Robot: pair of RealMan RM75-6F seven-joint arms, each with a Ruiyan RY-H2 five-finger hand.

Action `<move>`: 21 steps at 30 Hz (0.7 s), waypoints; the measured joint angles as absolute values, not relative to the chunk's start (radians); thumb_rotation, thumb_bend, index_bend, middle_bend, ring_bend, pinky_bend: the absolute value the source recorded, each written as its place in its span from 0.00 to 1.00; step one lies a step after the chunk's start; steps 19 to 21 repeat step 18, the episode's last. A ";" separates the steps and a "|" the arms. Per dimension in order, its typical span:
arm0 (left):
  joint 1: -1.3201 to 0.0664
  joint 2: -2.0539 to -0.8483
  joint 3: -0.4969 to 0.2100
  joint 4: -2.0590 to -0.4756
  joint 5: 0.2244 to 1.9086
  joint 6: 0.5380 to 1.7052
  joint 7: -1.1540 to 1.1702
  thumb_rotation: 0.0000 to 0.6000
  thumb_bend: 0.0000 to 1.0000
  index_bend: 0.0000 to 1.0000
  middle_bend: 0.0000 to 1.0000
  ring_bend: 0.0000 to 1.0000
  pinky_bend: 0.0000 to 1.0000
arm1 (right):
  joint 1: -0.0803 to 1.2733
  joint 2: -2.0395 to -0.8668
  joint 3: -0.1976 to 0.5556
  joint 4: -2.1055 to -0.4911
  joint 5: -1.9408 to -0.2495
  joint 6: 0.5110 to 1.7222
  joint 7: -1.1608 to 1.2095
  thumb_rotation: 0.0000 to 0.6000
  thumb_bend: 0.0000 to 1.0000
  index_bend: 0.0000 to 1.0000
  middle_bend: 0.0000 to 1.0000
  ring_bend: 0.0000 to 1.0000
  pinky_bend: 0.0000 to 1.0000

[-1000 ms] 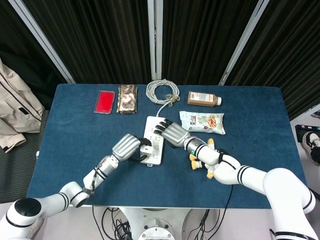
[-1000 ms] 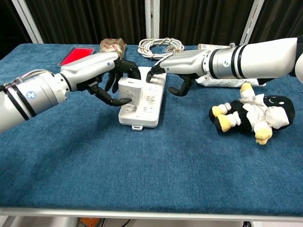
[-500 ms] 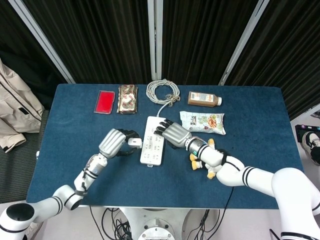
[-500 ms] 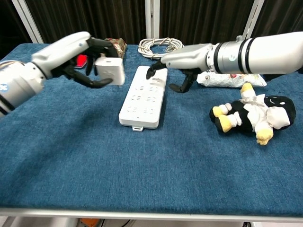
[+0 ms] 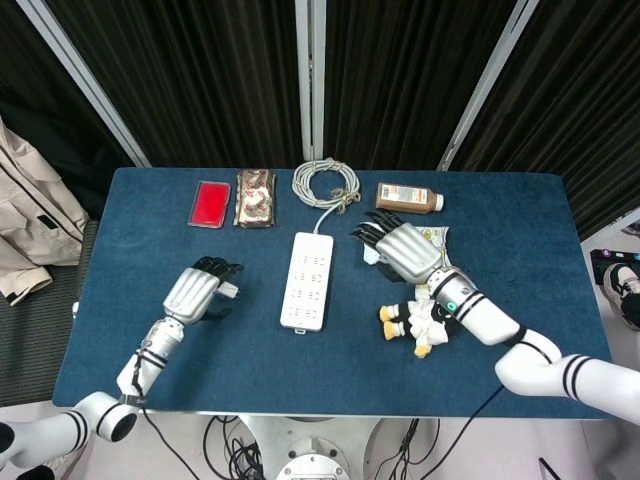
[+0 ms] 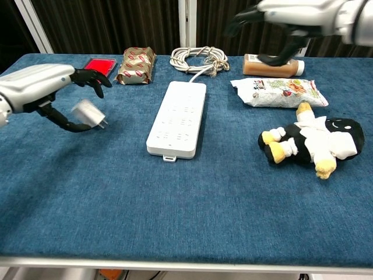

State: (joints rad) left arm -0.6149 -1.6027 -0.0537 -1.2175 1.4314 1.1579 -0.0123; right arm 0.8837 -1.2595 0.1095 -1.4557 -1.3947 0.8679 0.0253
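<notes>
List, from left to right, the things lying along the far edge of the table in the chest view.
Red flat packet → brown-wrapped snack → coiled white cable → brown bottle, lying on its side.

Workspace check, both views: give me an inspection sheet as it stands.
Surface: blue cloth table.
Job's things: white plug adapter, off the white power strip.
Clutter: red case, wrapped snack, brown bottle, snack bag, plush doll.
Robot hands: left robot hand pinches the adapter; right robot hand raised above the snack bag, fingers spread.
Cables: coiled strip cord.
Surroundings: black curtains; beige jacket.
</notes>
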 measured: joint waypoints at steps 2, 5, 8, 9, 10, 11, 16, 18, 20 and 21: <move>-0.601 -1.578 -0.059 -1.240 1.426 1.178 0.001 1.00 0.14 0.17 0.24 0.14 0.18 | 0.837 -1.221 0.096 -1.490 -1.392 0.915 0.011 1.00 0.35 0.15 0.15 0.00 0.00; -0.566 -1.525 -0.069 -1.286 1.415 1.231 0.022 1.00 0.14 0.17 0.24 0.14 0.18 | 0.770 -1.170 0.077 -1.528 -1.392 0.990 -0.001 1.00 0.34 0.13 0.14 0.00 0.00; -0.509 -1.441 -0.077 -1.340 1.398 1.304 0.047 1.00 0.14 0.17 0.24 0.14 0.17 | 0.696 -1.134 0.058 -1.557 -1.395 1.081 -0.010 1.00 0.35 0.11 0.13 0.00 0.00; -0.490 -1.415 -0.078 -1.355 1.392 1.326 0.055 1.00 0.14 0.17 0.24 0.14 0.16 | 0.671 -1.124 0.053 -1.564 -1.397 1.111 -0.012 1.00 0.35 0.11 0.13 0.00 0.00; -0.469 -1.389 -0.079 -1.370 1.386 1.348 0.064 1.00 0.14 0.17 0.24 0.14 0.15 | 0.645 -1.114 0.047 -1.571 -1.398 1.143 -0.014 1.00 0.35 0.10 0.12 0.00 0.00; -0.446 -1.364 -0.079 -1.384 1.380 1.371 0.074 1.00 0.14 0.17 0.24 0.14 0.14 | 0.609 -1.102 0.039 -1.579 -1.401 1.188 -0.016 1.00 0.35 0.10 0.12 0.00 0.00; -0.318 -1.229 -0.059 -1.480 1.349 1.476 0.129 1.00 0.14 0.17 0.24 0.14 0.11 | 0.449 -1.069 0.003 -1.598 -1.419 1.373 -0.009 1.00 0.35 0.08 0.11 0.00 0.00; -0.273 -1.186 -0.047 -1.524 1.339 1.506 0.131 1.00 0.14 0.17 0.24 0.14 0.11 | 0.380 -1.065 -0.015 -1.598 -1.432 1.444 0.000 1.00 0.35 0.08 0.11 0.00 0.00; -0.273 -1.186 -0.047 -1.524 1.339 1.506 0.131 1.00 0.14 0.17 0.24 0.14 0.11 | 0.380 -1.065 -0.015 -1.598 -1.432 1.444 0.000 1.00 0.35 0.08 0.11 0.00 0.00; -0.273 -1.186 -0.047 -1.524 1.339 1.506 0.131 1.00 0.14 0.17 0.24 0.14 0.11 | 0.380 -1.065 -0.015 -1.598 -1.432 1.444 0.000 1.00 0.35 0.08 0.11 0.00 0.00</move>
